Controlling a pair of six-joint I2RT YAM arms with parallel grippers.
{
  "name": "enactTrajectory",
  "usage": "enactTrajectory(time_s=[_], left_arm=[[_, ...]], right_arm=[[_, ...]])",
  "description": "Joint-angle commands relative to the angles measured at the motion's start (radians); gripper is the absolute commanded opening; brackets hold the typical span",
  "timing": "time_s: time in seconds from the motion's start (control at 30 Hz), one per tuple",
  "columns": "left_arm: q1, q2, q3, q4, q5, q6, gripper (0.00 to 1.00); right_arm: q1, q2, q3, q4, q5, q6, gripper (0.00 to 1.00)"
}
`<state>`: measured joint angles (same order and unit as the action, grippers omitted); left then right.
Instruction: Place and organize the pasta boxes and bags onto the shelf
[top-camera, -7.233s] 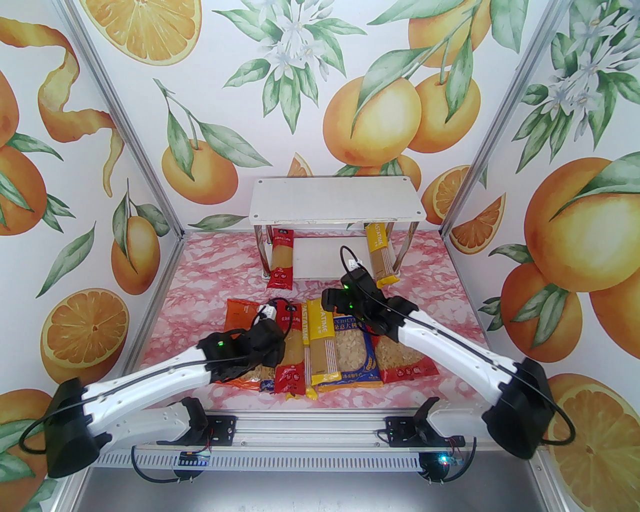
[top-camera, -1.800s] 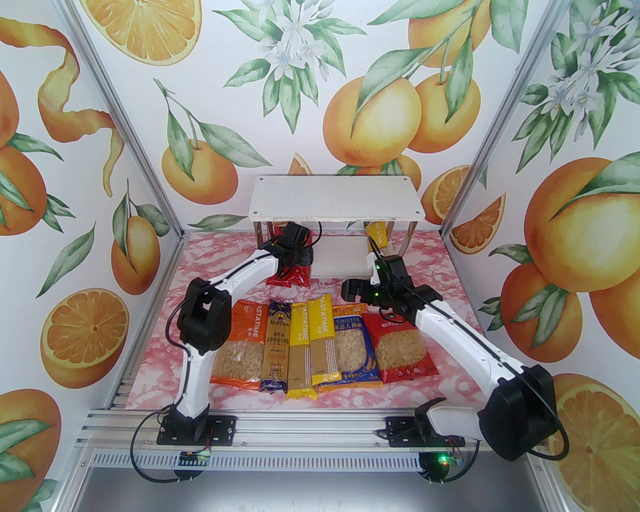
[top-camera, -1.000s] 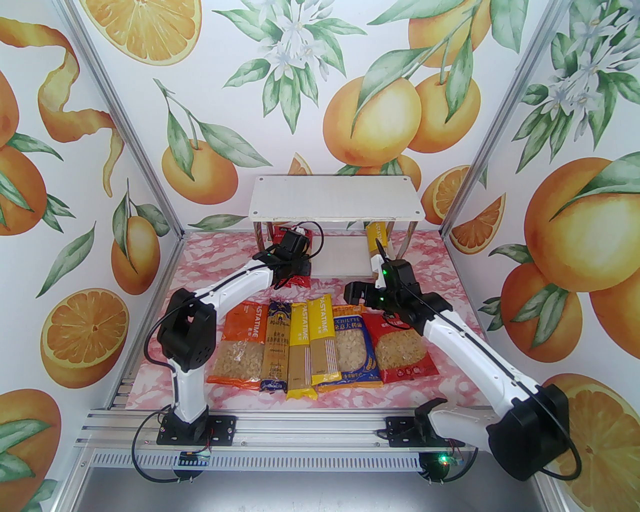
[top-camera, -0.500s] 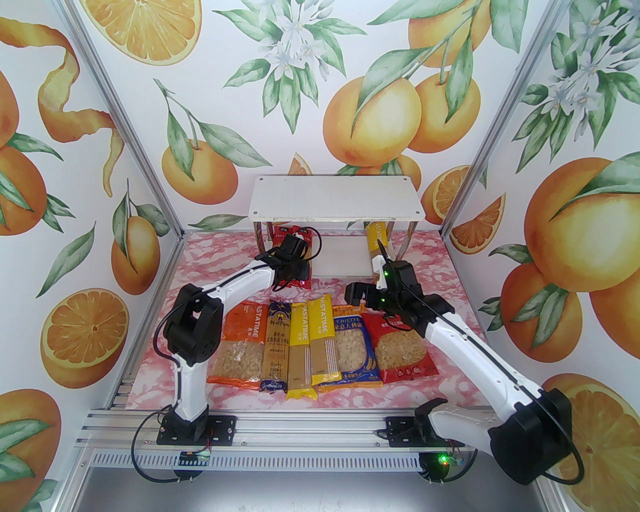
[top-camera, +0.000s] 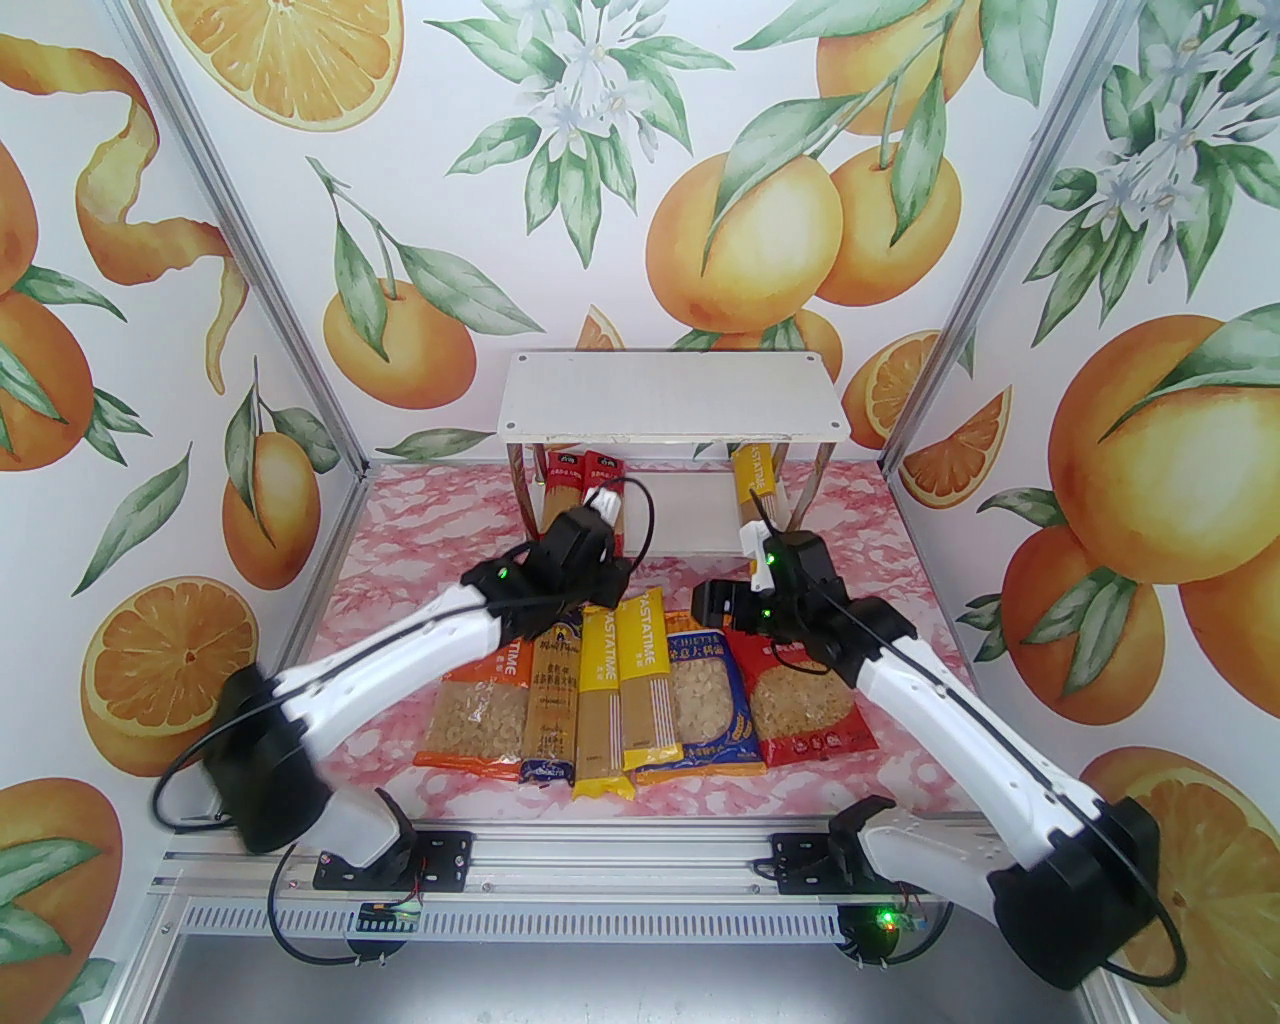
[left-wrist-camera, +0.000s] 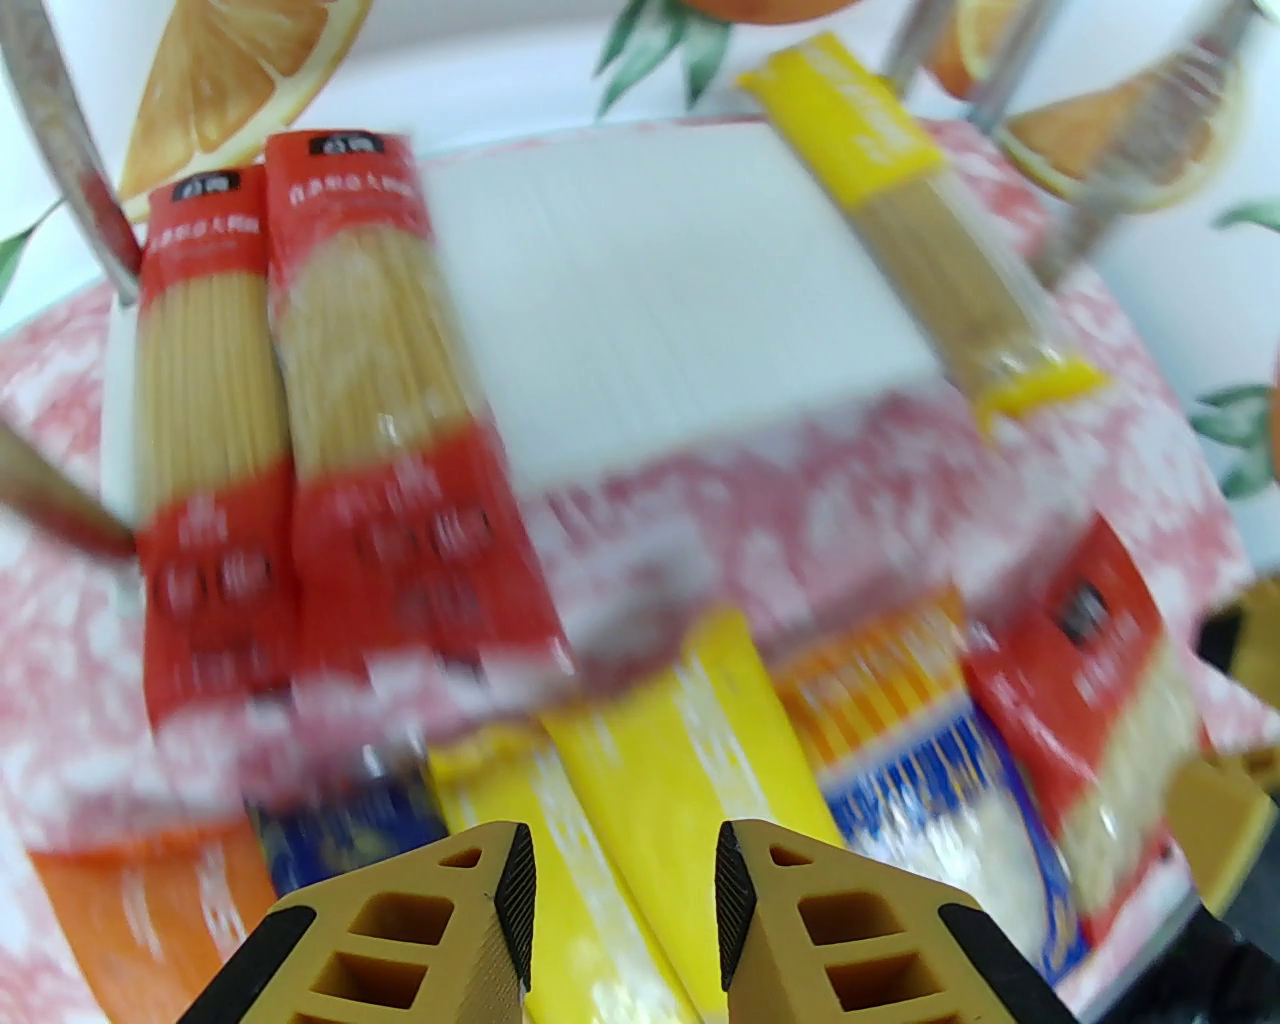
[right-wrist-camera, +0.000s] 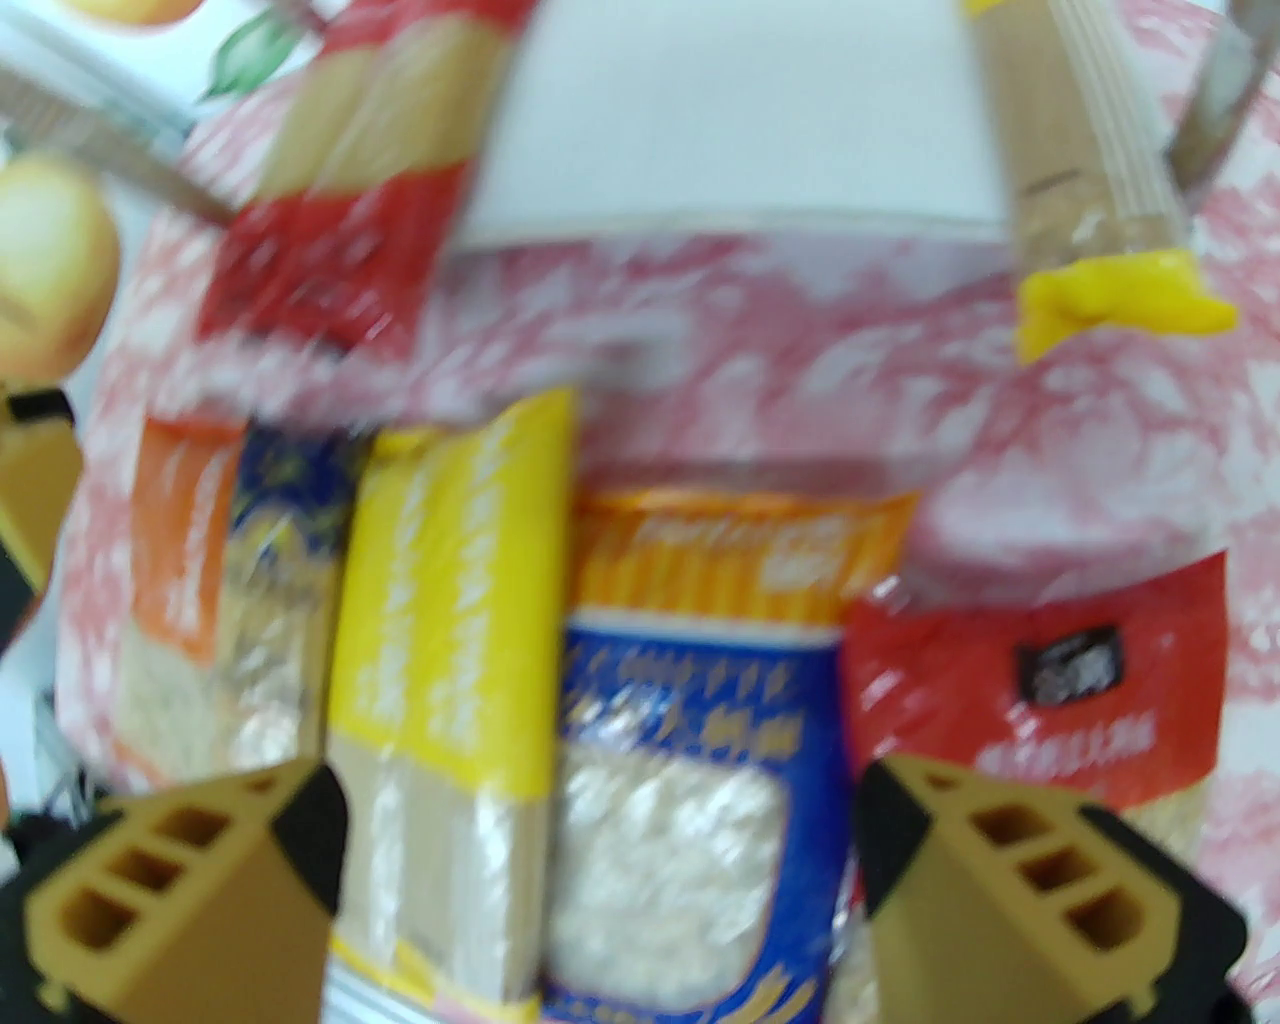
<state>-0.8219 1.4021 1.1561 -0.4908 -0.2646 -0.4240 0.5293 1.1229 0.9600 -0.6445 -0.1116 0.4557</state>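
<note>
Both tools hang empty over the far ends of the packs lined up on the pink marbled bench. The left tool has its ribbed yellow fingers parted a little with nothing between them. The right tool is spread wide and also grasps nothing.

On the lower board of the small white two-tier shelf with chrome legs, two long red spaghetti packs lie side by side at the left. One long yellow spaghetti pack lies at the right, with white board showing between.

The row on the bench runs wide orange windowed bag, narrow dark blue pack, two narrow yellow packs, wide blue windowed bag, wide red windowed bag. Every long axis points from the near edge toward the shelf.

The left tool's gap sits just above the top end of one yellow pack, the dark blue pack just to its left, so its jaws would close across a pack's width. The left arm looks nearer the narrow packs; the right tool straddles the blue bag's top
</note>
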Motion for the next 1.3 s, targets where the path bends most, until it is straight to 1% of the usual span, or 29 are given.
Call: enactTrajectory(time_s=[0.0,0.13,0.3,0.4,0.47,0.6,0.83,1.07,1.27], left_arm=[[0.005,-0.119,-0.141,-0.06,-0.082,-0.112,0.37],[0.007,-0.239,-0.257,-0.08,-0.112,-0.153,0.4],[0.011,-0.294,-0.281,-0.111,-0.118,-0.155,0.43],[0.028,-0.326,-0.301,-0.102,-0.099,-0.157,0.45],[0.049,-0.347,-0.319,-0.093,-0.079,-0.156,0.46],[0.093,-0.377,-0.343,-0.089,-0.033,-0.15,0.46],[0.137,-0.417,-0.379,-0.079,0.0,-0.132,0.47],[0.168,-0.429,-0.413,-0.06,0.035,-0.126,0.47],[0.194,-0.428,-0.413,-0.052,0.056,-0.107,0.48]], right_arm=[[0.102,-0.012,-0.04,-0.071,0.058,0.06,0.89],[0.192,-0.002,-0.109,-0.012,0.069,0.153,0.88],[0.269,0.062,-0.15,0.057,0.062,0.228,0.88],[0.306,0.104,-0.164,0.113,0.044,0.268,0.86],[0.325,0.128,-0.17,0.134,0.054,0.293,0.86],[0.337,0.166,-0.177,0.156,0.076,0.323,0.83],[0.348,0.228,-0.18,0.195,0.07,0.348,0.81],[0.356,0.299,-0.159,0.209,0.074,0.365,0.81],[0.356,0.346,-0.141,0.19,0.107,0.376,0.82]])
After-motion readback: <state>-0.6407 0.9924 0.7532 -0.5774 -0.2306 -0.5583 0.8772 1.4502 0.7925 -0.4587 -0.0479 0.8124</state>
